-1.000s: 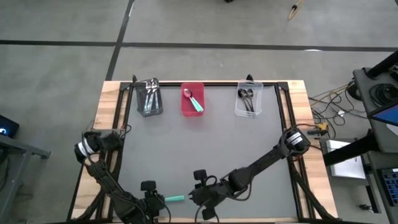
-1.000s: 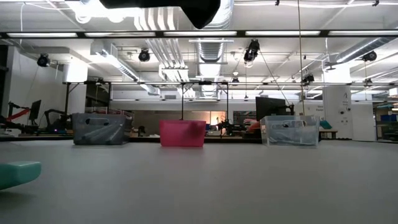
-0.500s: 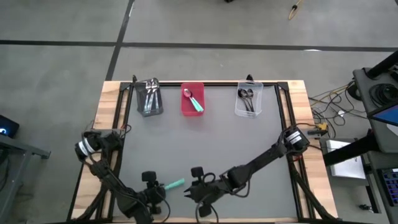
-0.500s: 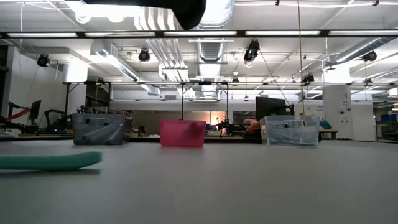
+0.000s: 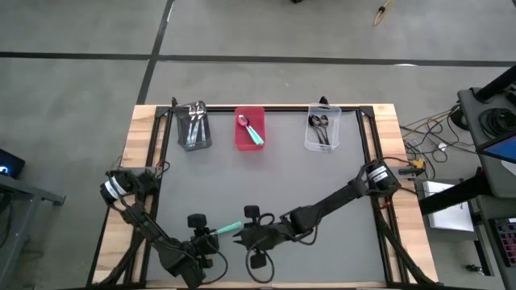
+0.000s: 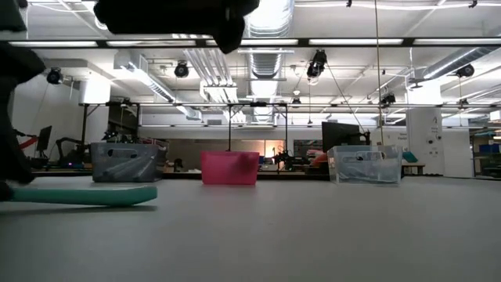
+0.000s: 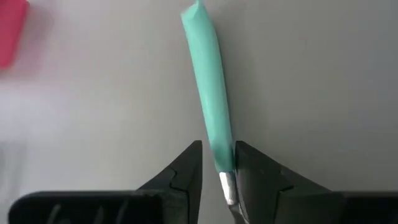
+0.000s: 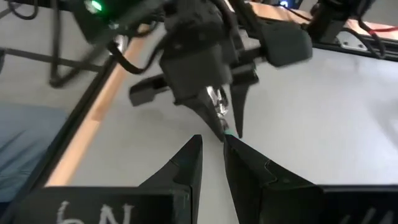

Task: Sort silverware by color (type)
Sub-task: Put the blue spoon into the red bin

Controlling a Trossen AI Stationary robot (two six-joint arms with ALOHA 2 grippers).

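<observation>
A spoon with a teal handle [image 5: 228,229] lies near the table's front edge, its handle level just above the tabletop in the low view [image 6: 86,194]. My left gripper [image 5: 212,234] slants down over its silver end, nearly closed. Its fingers [image 7: 186,171] stand either side of the spot where teal meets silver. The bowl is hidden under the gripper. My right gripper [image 5: 242,233] hovers higher, just right of the handle's free end. Its fingers [image 8: 189,158] are a narrow gap apart, with nothing between them. My left gripper has one finger [image 7: 249,168] against the spoon's side where the teal handle meets the silver neck [image 7: 225,167]. The other finger stands a little off it. The fingers slant down from the table's near left and lie along the spoon, which rests on the table.
Three bins stand along the far edge. A grey one [image 5: 193,129] holds pale spoons, a red one [image 5: 249,129] a teal-handled spoon, and a clear one [image 5: 322,130] black spoons. The grey tabletop [image 5: 266,177] between them and my grippers is free.
My left gripper has gone toward the far edge and a little right. My right gripper has gone toward the far edge and left. The teal spoon has slid away from the front edge and turned, its handle end now slanting toward the far right.
</observation>
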